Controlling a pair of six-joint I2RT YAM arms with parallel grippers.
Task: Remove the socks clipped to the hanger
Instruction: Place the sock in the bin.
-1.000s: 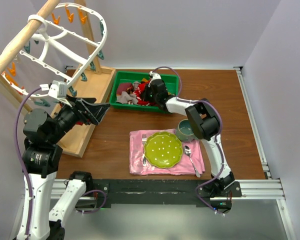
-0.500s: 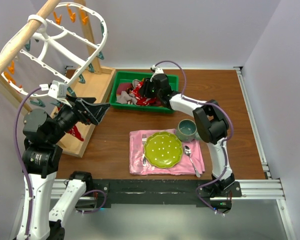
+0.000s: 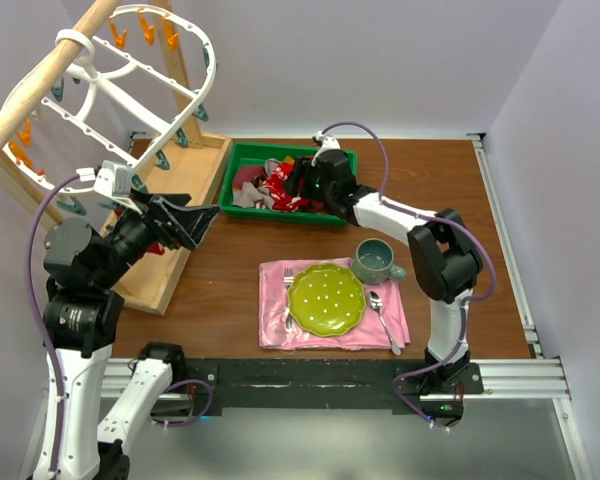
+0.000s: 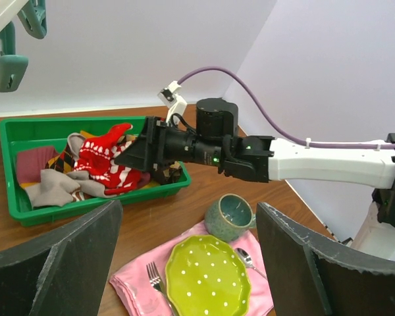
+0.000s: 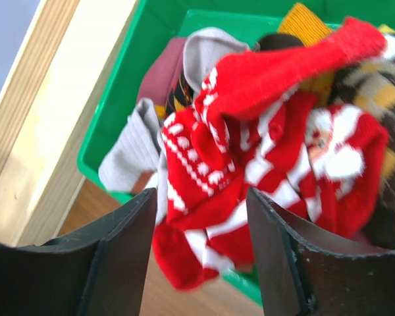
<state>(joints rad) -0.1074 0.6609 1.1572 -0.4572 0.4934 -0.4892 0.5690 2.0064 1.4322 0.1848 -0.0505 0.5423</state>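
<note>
The socks [image 3: 270,186] lie in a heap in a green bin [image 3: 242,150] at the far edge of the table [image 3: 460,200], a little left of its middle. On top is a red-and-white one [image 5: 250,131]. Grey, maroon, mustard and dark argyle ones are under and around it.

The right gripper [image 3: 300,186] hangs over the near right part of the bin. Its claw is released: in the right wrist view the two fingers [image 5: 118,263] stand apart, and the red sock lies beyond them, not pinched (it is inside the near rim of the bin).

The left gripper [image 3: 206,220] is raised near the left edge of the table, over the base of a wooden rack [image 3: 185,190]. Its claw is also released, and nothing is between its wide fingers [image 4: 59,257].

The hanger [image 3: 130,103] hangs tilted on the pole of the rack, above the far left corner, with orange and teal clips on its frame.

Near the front edge lies a pink napkin [image 3: 275,330]. It carries a green plate [image 3: 326,298], a fork [image 3: 289,292] and a spoon [image 3: 381,312]. A mug [image 3: 372,260] stands at its far right corner.
</note>
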